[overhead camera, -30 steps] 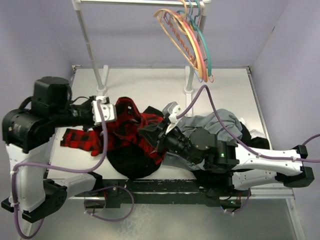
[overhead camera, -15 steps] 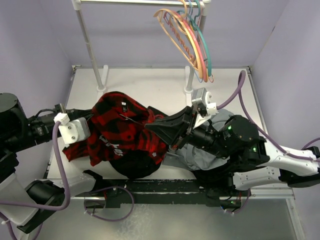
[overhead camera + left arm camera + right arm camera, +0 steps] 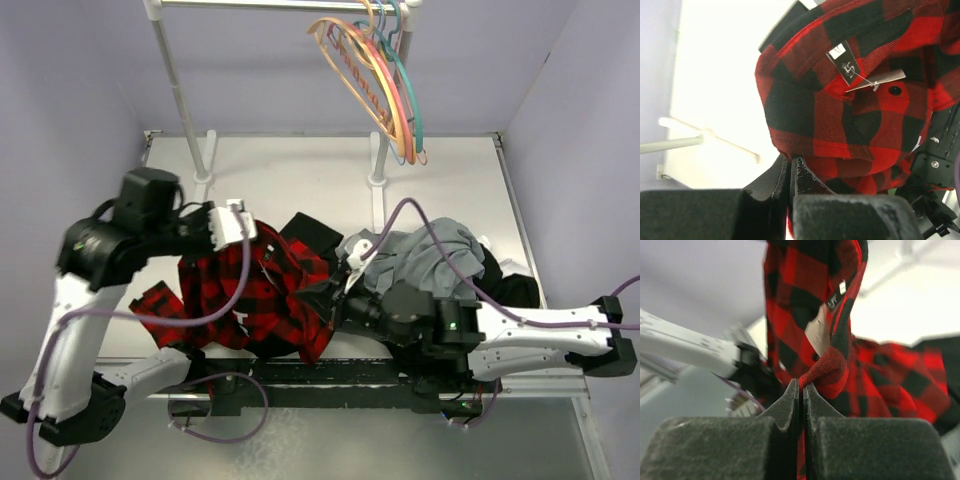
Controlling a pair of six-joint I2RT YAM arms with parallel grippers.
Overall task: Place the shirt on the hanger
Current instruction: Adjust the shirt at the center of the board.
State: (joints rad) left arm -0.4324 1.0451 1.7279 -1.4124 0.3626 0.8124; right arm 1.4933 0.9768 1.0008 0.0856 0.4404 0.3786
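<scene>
The red-and-black plaid shirt [image 3: 262,292] is bunched up over the near left part of the table [image 3: 300,170], hanging between the two arms, with one sleeve trailing to the left near the table's front edge. The left end effector [image 3: 243,224] sits at the shirt's upper left. In the left wrist view its fingers [image 3: 792,165] are pressed together on a fold of plaid cloth [image 3: 840,115] at the fabric's lower edge, and a black label and a pale tag [image 3: 875,80] show higher up beside a dark button [image 3: 895,90]. The right end effector [image 3: 335,292] meets the shirt from its right side. In the right wrist view it [image 3: 801,386] is closed tight on a rolled edge of the shirt [image 3: 810,300], which rises above the fingertips. Behind the right arm lies a grey garment [image 3: 432,250], with a black garment [image 3: 512,288] just beyond it at the right. The tan hanger [image 3: 338,68] hangs by its hook from the rail [image 3: 280,5] at the back, next to a pink hanger [image 3: 368,88] and a teal hanger [image 3: 412,85], well apart from the shirt.
</scene>
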